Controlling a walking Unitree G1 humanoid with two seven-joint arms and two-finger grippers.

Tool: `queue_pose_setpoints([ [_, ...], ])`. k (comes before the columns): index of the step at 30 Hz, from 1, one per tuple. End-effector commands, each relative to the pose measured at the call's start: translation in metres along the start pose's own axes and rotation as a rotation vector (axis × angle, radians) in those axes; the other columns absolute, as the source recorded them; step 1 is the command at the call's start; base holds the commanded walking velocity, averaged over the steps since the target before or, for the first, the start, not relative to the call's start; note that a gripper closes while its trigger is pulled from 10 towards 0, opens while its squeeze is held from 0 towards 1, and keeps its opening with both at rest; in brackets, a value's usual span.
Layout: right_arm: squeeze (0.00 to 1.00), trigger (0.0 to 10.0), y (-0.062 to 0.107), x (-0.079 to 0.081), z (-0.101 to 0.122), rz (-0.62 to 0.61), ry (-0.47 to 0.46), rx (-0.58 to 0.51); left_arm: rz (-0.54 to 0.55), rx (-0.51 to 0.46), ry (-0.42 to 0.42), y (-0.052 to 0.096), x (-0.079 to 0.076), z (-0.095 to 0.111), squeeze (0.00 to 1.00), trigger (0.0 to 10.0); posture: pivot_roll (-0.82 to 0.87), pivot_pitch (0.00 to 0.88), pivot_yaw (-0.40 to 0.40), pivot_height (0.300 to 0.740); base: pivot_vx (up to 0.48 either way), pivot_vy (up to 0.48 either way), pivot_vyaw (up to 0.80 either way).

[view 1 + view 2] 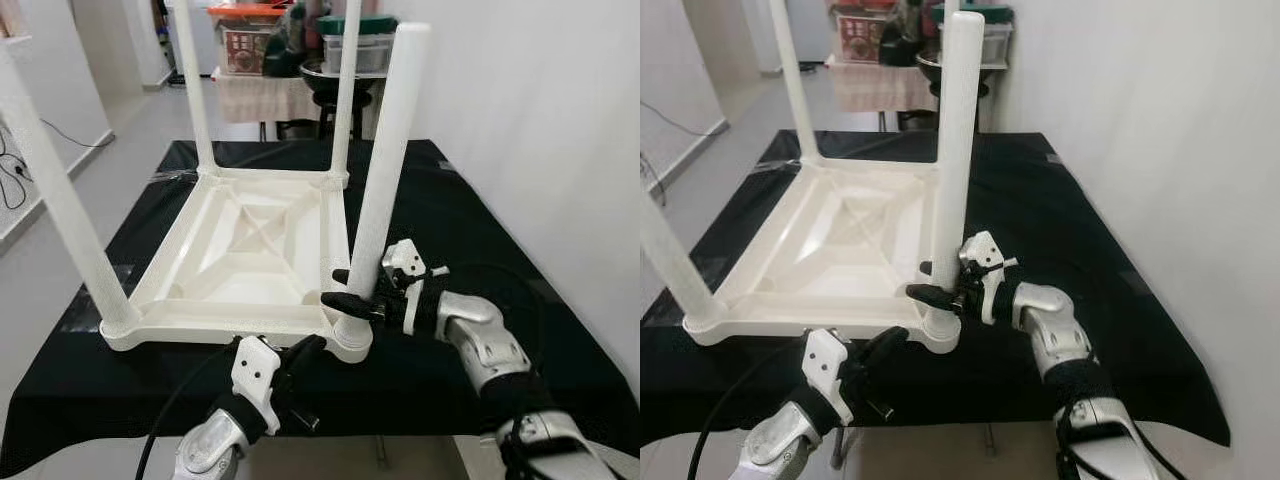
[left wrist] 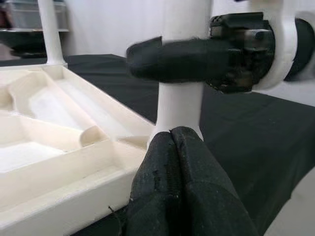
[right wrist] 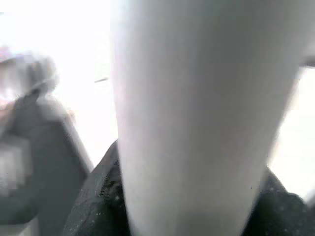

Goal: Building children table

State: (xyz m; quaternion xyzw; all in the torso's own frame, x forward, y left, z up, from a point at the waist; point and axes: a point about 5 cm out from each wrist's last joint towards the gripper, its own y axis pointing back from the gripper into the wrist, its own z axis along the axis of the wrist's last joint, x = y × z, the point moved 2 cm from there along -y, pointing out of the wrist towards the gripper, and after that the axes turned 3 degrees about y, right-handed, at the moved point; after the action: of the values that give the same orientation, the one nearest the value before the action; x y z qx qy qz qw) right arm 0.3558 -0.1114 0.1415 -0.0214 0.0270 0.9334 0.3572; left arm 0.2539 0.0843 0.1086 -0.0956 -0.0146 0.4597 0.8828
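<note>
The right tool (image 1: 352, 292) is clamped on the upright leg (image 1: 388, 165), just above its corner socket (image 1: 350, 338). The left tool (image 1: 305, 352), fingers together, rests against that socket from the near side.

The upturned table top (image 1: 250, 250) is cream plastic, smooth with a soft sheen, ribbed inside; its legs (image 1: 390, 150) are the same plastic, a little duller. Beneath lies a black cloth (image 1: 480, 220), matt and slightly creased. The right gripper (image 1: 352, 289) has matt black rubbery fingers (image 2: 197, 59) on a glossy white plastic housing, and the arm (image 1: 480, 340) behind is brushed silver metal
</note>
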Motion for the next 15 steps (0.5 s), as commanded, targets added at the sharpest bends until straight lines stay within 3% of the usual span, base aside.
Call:
queue_pose_setpoints([
  [1,0.0,0.0,0.003,-0.017,-0.02,-0.321,-0.027,0.118,-0.007,0.005,0.004,0.001,-0.001,-0.002,0.0,10.0,-0.02,0.0,-0.045,0.74,0.0,0.0,0.0],
  [2,0.0,0.0,0.003,-0.017,-0.02,-0.321,-0.027,0.118,-0.007,0.005,0.004,0.001,-0.001,-0.002,0.0,10.0,-0.02,0.0,-0.045,0.74,0.0,0.0,0.0],
  [4,0.0,0.0,0.007,0.035,-0.063,-0.45,-0.059,0.242,-0.01,0.007,0.003,0.0,0.0,-0.002,0.0,10.0,-0.01,0.0,-0.039,0.74,0.0,0.0,0.0],
  [6,0.0,0.0,0.007,0.066,-0.077,-0.383,-0.078,0.287,-0.012,0.009,0.002,0.0,0.001,-0.002,0.0,10.0,-0.03,0.0,-0.028,0.74,0.0,0.0,0.0],
  [9,0.0,0.0,0.006,0.061,-0.074,-0.386,-0.079,0.28,-0.013,0.01,-0.001,0.0,0.001,-0.003,0.0,10.0,-0.03,0.0,-0.024,0.74,0.0,0.0,0.0],
  [11,0.0,0.0,0.008,0.032,-0.062,-0.449,-0.049,0.249,-0.014,0.01,0.0,0.0,0.0,-0.003,0.0,10.0,-0.03,0.0,-0.034,0.74,0.0,0.0,0.0],
  [15,0.0,0.0,0.008,0.019,-0.056,-0.485,-0.033,0.23,-0.009,0.011,0.0,-0.001,0.001,-0.003,0.0,10.0,-0.03,0.0,-0.031,0.74,0.0,0.0,0.0],
])
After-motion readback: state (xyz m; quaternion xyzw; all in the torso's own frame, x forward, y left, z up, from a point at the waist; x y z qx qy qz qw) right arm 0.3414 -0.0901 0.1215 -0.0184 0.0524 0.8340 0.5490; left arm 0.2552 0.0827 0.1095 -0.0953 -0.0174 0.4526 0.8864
